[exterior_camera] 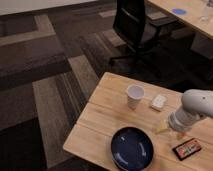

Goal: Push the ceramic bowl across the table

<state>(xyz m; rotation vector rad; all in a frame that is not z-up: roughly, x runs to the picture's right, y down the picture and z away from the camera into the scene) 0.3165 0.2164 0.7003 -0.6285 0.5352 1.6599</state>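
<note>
In the camera view, near the front edge of the light wooden desk [97, 120]: the ceramic bowl [131, 149], wide, shallow, glossy navy, sitting flat and upright. Just beyond its right rim, low over the planks: the hand [163, 127], at the end of a thick white arm [194, 107] reaching in from the right. Partly open; nothing seen held. Not touching the rim, clear of it.

Behind the bowl, well apart from it: a white cup [135, 96], upright, and next to that a small white box [158, 102]. To the bowl's right, under the arm: a dark packet with red print [187, 148]. Past the desk: a black office chair [132, 25] on patterned carpet.

As to handling, a judgement only: probably heavy for its size, rigid, breakable if sent over the edge. Glazed foot on smooth wood, so likely to slide readily, and to spin if pressed off-centre. No need to lift or grip; best pressed low on the outer wall, in line with the bowl's middle, slowly. Sloped glossy side likely to let a high contact ride up and slip over the rim. Left side close to the desk's edge, so little room there; more room toward the cup and the far planks.
</note>
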